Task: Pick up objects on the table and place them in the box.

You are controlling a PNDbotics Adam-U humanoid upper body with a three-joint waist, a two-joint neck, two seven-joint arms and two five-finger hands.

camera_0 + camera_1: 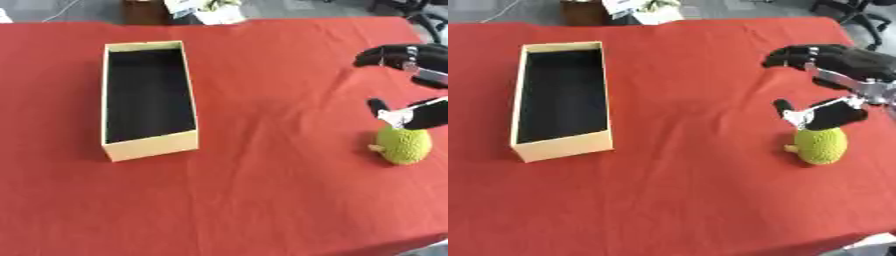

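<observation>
Right hand [833,62] comes in from the right edge, black, fingers spread and curved, thumb [802,114] low, nothing grasped. It sits directly above a green bumpy fruit [822,145]; thumb side is above the fruit's top, not touching it. Fruit rests on the red tablecloth [684,190], near the right edge, well apart from the box. Box [150,147] is a long, pale cardboard tray with dark inside, lying on the left part of the table, holding nothing visible. Left hand doesn't show in either view.
</observation>
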